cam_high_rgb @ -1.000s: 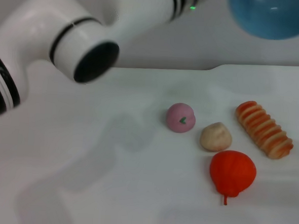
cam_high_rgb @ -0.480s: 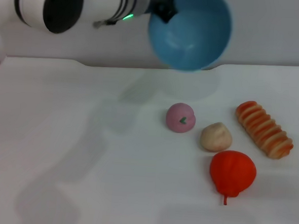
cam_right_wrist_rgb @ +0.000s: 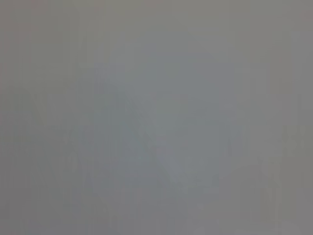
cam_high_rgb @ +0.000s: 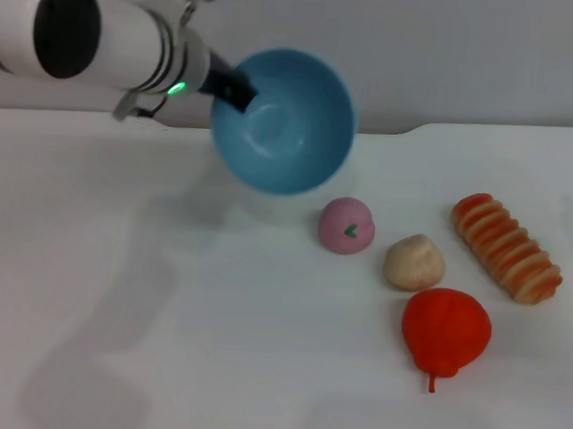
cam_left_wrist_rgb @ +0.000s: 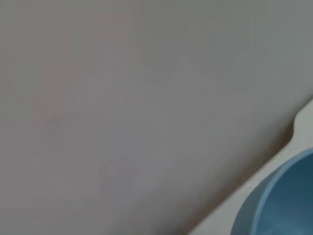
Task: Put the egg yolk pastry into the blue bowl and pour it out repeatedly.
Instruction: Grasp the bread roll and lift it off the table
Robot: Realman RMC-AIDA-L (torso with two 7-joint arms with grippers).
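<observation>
Head view: the left arm reaches in from the upper left, and its left pincer (cam_high_rgb: pixel 233 88) is clamped on the near-left rim of the blue bowl (cam_high_rgb: pixel 284 120). The bowl hangs in the air above the back of the white worktop (cam_high_rgb: pixel 165 295), tipped so its open mouth faces forward, toward the camera. Its inside looks bare. A green light glows on the wrist just behind the pincer.

Down on the worktop, the egg yolk pastry (cam_high_rgb: pixel 414 262) sits on its own, outside the bowl, in the middle of a small cluster of food. The pink dome with a green mark (cam_high_rgb: pixel 346 225) lies just to its left, closest to the bowl's lower edge. The orange-striped bread roll (cam_high_rgb: pixel 505 247) lies on a slant just to the pastry's right. A red-orange round piece with a thin stem (cam_high_rgb: pixel 445 330) sits right in front of the pastry, very near it, maybe touching. A soft shadow of the arm falls across the left half of the worktop.

In the left wrist view, only a curved slice of the bowl (cam_left_wrist_rgb: pixel 279 200) shows in one corner, with the edge of the worktop (cam_left_wrist_rgb: pixel 230 215) and a plain grey wall behind it.

The right wrist view gives flat grey and nothing else; the right pincer appears in no view, so its state cannot be told.
</observation>
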